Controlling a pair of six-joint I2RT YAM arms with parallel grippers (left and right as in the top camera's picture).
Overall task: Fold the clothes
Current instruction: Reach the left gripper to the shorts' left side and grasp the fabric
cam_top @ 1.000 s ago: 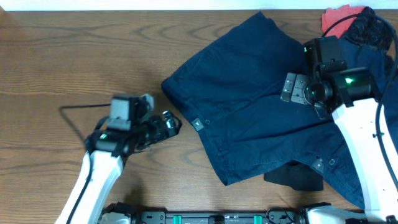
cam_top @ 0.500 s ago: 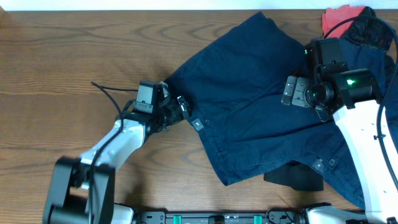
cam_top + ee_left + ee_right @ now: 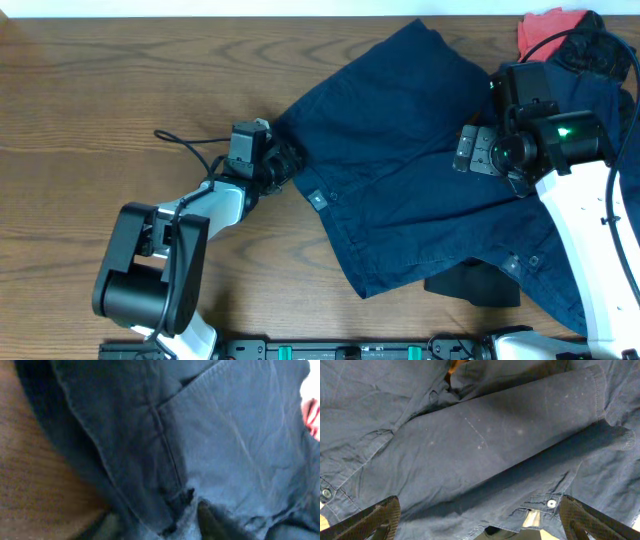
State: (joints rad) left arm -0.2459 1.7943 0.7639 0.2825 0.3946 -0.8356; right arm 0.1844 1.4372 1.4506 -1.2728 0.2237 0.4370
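Observation:
Dark navy shorts (image 3: 400, 170) lie spread across the middle and right of the table, and they fill the left wrist view (image 3: 225, 435). My left gripper (image 3: 285, 165) is at their left waistband corner. Its fingers have closed in on a bunched fold of that fabric (image 3: 170, 505), though this view is blurred. My right gripper (image 3: 473, 148) hovers over the shorts' right part. It is open, with flat navy cloth (image 3: 480, 450) and a button (image 3: 551, 503) between its fingers. A coral-red piece (image 3: 540, 30) and a black piece (image 3: 475, 283) peek out.
More dark clothes (image 3: 600, 60) are piled at the far right edge, partly under my right arm. Bare wooden tabletop (image 3: 120, 90) lies left of the shorts. A black cable (image 3: 185, 140) loops behind the left wrist.
My left arm swung right and away from me to the shorts' left edge, and its jaws narrowed onto the fabric. The right arm and the clothes stayed put.

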